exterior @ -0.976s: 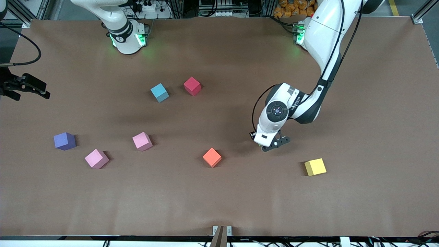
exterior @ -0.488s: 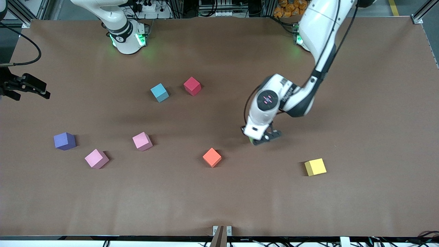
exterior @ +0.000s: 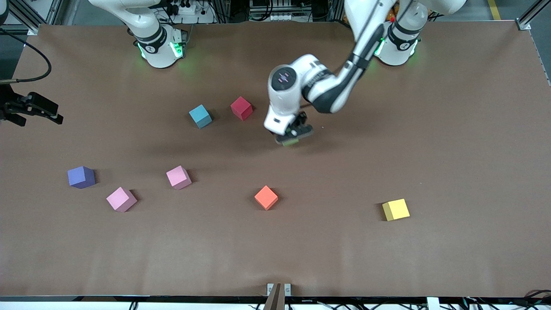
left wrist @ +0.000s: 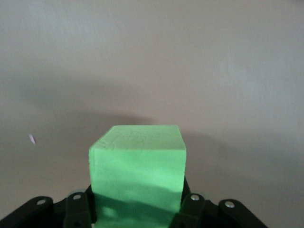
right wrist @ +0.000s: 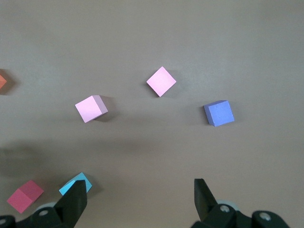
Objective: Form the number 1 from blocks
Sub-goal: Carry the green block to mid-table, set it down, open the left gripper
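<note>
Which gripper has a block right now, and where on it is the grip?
The left gripper holds the green block, fingers clamped on two opposite side faces. The right gripper is open and holds nothing.

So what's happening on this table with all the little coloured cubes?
The left hand is shut on a green block and carries it above the table, near the red block and blue block. The purple, two pink, orange and yellow blocks lie scattered. The right hand waits, open, at its end of the table.
</note>
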Motion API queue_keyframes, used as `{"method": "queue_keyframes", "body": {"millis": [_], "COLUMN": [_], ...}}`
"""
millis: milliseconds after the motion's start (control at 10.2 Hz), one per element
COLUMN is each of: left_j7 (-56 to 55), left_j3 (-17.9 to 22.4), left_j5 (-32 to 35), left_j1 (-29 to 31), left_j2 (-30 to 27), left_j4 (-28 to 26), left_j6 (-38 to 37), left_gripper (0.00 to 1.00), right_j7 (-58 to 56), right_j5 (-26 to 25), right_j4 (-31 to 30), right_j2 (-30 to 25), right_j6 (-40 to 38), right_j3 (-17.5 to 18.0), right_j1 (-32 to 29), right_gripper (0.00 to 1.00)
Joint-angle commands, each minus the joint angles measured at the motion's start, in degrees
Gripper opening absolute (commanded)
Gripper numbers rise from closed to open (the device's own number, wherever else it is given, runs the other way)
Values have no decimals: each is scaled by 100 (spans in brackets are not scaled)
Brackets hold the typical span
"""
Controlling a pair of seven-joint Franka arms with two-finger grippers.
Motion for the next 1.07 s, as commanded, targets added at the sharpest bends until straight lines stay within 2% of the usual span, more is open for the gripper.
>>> {"method": "queue_keyframes", "body": {"millis": [0, 488, 683, 976], "left_j7": [-612, -957, -984, -870], "left_j3": [-287, -1614, -1643, -1643], "left_j5": [138, 138, 146, 584], "left_j1": [-295, -400, -820, -928], "left_j2": [-151, -134, 33, 454], "left_j4": [-69, 115, 151, 151], "left_j6": [-228, -352, -343, -230], "left_gripper": [0, 0, 0, 0], "right_j7": [-2, -2, -2, -2], "right_j5": [126, 126, 126, 126], "right_j4": [24, 33, 33, 33], "right_j2": [-4, -4, -4, -4], "right_j6": [-57, -39, -39, -39], "right_j3": [73, 109, 109, 109], "right_j1": [-113, -139, -139, -139], "right_gripper": [100, 100, 100, 100]}}
